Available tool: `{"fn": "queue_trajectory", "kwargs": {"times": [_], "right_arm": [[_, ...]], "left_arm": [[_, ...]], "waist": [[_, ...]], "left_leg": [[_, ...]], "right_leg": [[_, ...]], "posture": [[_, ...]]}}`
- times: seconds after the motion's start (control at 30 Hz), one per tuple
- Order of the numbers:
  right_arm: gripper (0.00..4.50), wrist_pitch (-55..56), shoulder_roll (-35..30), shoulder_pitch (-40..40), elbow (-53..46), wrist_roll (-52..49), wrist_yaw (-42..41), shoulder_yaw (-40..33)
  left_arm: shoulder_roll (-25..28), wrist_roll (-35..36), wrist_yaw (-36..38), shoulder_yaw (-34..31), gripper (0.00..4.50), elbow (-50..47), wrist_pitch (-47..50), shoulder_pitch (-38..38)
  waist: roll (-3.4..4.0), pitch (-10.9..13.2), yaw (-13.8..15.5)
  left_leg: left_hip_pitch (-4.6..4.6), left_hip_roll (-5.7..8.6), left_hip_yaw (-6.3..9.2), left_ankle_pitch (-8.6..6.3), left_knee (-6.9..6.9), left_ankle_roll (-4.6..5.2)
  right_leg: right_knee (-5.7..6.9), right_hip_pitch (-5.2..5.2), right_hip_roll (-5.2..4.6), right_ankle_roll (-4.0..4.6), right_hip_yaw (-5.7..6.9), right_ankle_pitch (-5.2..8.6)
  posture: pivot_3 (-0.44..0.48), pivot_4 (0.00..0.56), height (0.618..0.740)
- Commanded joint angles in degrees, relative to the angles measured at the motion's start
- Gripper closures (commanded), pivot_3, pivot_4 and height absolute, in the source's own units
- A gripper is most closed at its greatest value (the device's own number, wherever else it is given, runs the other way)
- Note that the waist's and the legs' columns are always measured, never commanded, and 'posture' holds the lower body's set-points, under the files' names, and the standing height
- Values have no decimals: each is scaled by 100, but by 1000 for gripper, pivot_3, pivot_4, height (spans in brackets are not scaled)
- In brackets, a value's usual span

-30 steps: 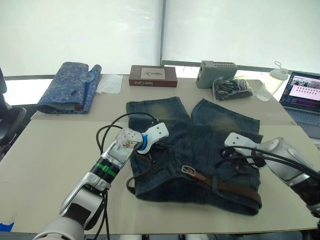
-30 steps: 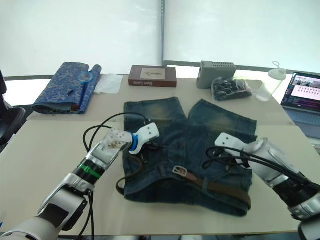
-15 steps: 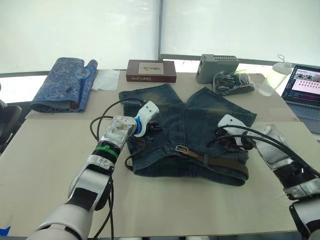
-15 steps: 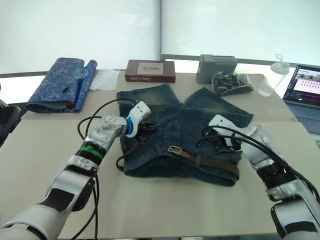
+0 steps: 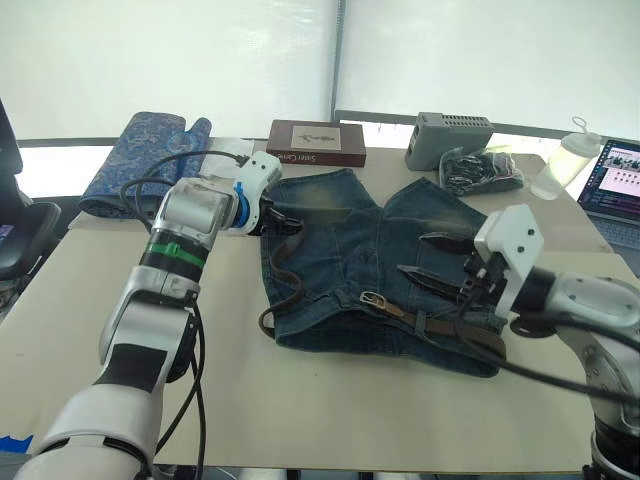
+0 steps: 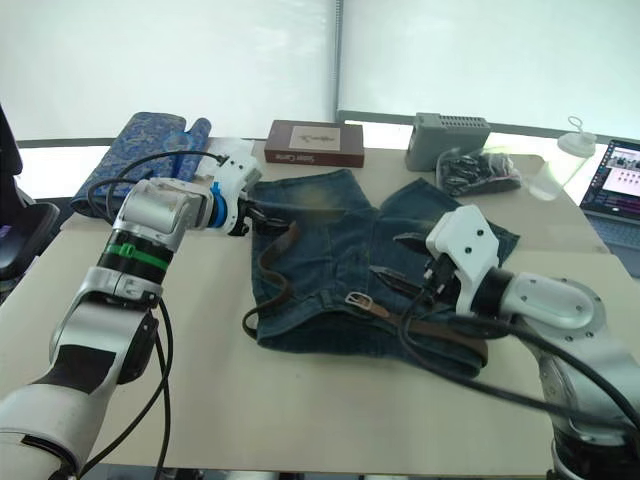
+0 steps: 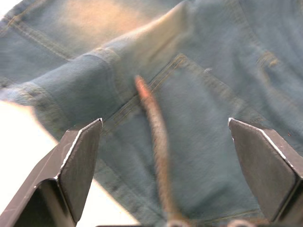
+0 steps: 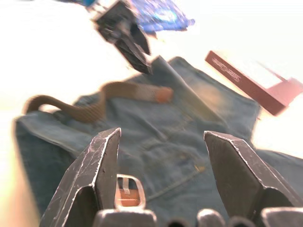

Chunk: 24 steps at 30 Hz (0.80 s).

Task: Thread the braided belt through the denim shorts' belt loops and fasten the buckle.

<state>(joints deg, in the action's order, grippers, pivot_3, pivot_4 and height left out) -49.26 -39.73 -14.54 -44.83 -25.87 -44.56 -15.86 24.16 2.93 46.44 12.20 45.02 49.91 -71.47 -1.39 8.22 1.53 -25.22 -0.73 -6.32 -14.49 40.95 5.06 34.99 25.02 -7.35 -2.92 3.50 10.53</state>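
Belt job looked maybe half done. The braided belt (image 5: 440,327) ran along the waistband of the denim shorts (image 5: 380,265), with the buckle (image 5: 373,301) unfastened mid-waist and the tail lying loose. Left gripper (image 5: 268,212) and right gripper (image 5: 440,262) both hovered spread, holding nothing. Bare table (image 5: 330,400) out front gave working room.

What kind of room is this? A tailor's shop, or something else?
More likely a lab or test room than a shop: a plain table holds denim shorts, with a laptop and a grey electronics box at the back, before white blinds.
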Motion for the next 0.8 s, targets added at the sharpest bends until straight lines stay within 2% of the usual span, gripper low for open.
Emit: {"fn": "queue_trajectory", "kwargs": {"times": [0.03, 0.17, 0.2, 0.27, 0.43, 0.5, 0.53, 0.6, 0.7, 0.73, 0.8], "right_arm": [[1383, -22, 14, 161, -514, -297, 322, -426], [1383, -110, 88, 420, -849, -512, 705, -546], [1383, -125, 86, 447, -894, -555, 783, -543], [1383, -162, 53, 561, -1002, -645, 915, -637], [1383, -262, 55, 864, -1218, -958, 1226, -822], [1383, -316, -59, 942, -1216, -967, 1277, -667], [1383, -336, -164, 962, -1200, -979, 1236, -542], [1383, -225, -448, 976, -1144, -711, 1206, -11], [1383, 149, -971, 859, -776, 14, 1099, 1141], [1383, 353, -1058, 791, -600, 265, 1091, 1424], [1383, 758, -1123, 643, -266, 660, 994, 1918]], "left_arm": [[-229, -301, 42, 129, 28, 1105, -620, -412], [-566, -517, -77, 97, 28, 2045, -1217, -658], [-607, -577, -99, 97, 263, 2193, -1362, -668], [-678, -629, -139, 36, 847, 2396, -1577, -663], [-608, -679, 207, -47, 3301, 2296, -2072, -573], [-420, -606, 658, -63, 4257, 1766, -2600, -335], [-317, -547, 881, -75, 4392, 1401, -2808, -180], [73, -482, 1456, 41, 4392, 36, -3318, 451], [948, -697, 1999, 361, 4392, -2319, -4990, 1778], [1079, -698, 2026, 359, 4392, -2715, -5151, 2032], [1336, -820, 1951, 372, 4392, -3314, -5783, 2485]], "waist": [[-3, 1, -9], [-10, 6, -12], [-12, 9, -20], [-14, 10, -33], [-21, 14, -34], [-20, 15, -41], [-19, 15, -57], [-17, 15, -97], [-9, 18, -197], [-10, 18, -212], [-8, 19, -209]], "left_leg": [[-1, -1, -4, 0, -3, 0], [-7, -2, -4, 2, -9, -4], [-8, -2, -4, 2, -9, -4], [-10, -2, -5, 1, -8, -1], [-10, -3, -3, 0, -5, 0], [-9, -5, -3, 0, -5, 0], [-10, -6, -4, 0, -5, 0], [-9, -8, -4, 0, -7, -1], [-2, -11, -10, 0, -21, -17], [0, -11, -10, 20, -23, -60], [0, -10, -11, 23, -23, -64]], "right_leg": [[3, 7, 0, 2, -1, 1], [8, 14, 2, 4, 4, 3], [8, 14, 2, 4, 5, 3], [5, 14, 1, 4, 4, 3], [4, 13, -3, 5, 4, 2], [4, 15, -4, 8, 4, 0], [5, 17, -6, 10, 5, -1], [4, 18, -9, 16, 5, 2], [5, 28, -15, 36, -10, 10], [10, 28, -16, 55, -18, 20], [9, 28, -17, 67, -16, 27]], "posture": [[0, 150, 740], [0, 150, 740], [0, 150, 740], [0, 150, 740], [0, 150, 740], [0, 150, 740], [0, 150, 740], [0, 150, 740], [0, 150, 740], [0, 150, 740], [0, 150, 740]]}}
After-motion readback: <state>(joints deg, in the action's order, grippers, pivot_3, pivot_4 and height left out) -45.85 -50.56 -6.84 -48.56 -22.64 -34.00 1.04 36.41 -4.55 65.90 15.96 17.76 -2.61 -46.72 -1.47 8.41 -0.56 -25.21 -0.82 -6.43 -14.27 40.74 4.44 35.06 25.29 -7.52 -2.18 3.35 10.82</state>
